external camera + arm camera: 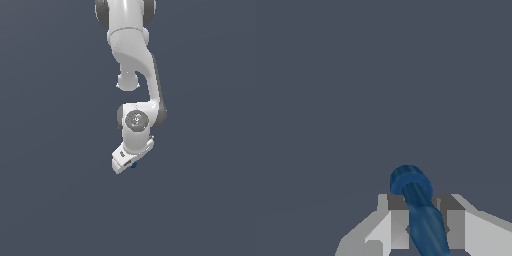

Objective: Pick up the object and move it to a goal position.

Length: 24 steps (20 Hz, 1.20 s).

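Grey backdrop; wrist view shows gripper (423,225) clamping object (418,210).

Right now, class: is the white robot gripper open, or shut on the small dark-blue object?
Shut on it: the gripper has fingers pressing the dark-blue object from both sides.

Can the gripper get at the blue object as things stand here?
Yes, apparently: the blue object already sits between the fingers of the gripper, and nothing else shows nearby. Only a speck of it peeks out in the exterior view.
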Available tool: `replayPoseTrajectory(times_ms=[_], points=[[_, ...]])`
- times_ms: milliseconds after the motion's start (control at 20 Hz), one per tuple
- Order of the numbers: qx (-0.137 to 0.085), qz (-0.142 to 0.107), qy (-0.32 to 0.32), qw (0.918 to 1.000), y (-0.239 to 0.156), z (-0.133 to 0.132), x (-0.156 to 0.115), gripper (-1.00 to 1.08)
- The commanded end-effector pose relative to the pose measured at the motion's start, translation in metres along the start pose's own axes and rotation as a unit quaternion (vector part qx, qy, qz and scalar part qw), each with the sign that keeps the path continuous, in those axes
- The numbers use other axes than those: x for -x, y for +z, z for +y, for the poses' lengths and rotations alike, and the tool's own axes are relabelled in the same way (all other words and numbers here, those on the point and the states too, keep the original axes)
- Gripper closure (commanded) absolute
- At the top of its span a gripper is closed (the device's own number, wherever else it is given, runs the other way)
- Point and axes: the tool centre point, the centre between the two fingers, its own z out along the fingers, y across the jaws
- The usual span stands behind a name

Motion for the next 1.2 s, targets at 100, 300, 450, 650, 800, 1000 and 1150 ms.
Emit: replayPoseTrajectory(times_ms=[100,300,450,650,800,1000,1150], points=[[0.0,0.0,0.0,1.0,-0.01,0.009,0.007,1.08],[0.0,0.0,0.0,1.0,-0.029,0.025,0.021,1.08],[0.0,0.0,0.0,1.0,-0.051,0.044,0.037,1.08],[0.0,0.0,0.0,1.0,-0.084,0.073,0.061,1.08],[0.0,0.001,0.0,1.0,-0.109,0.095,0.079,1.08],[0.0,0.001,0.0,1.0,-0.142,0.123,0.103,1.08],[0.0,0.001,0.0,1.0,-0.166,0.145,0.119,1.08]])
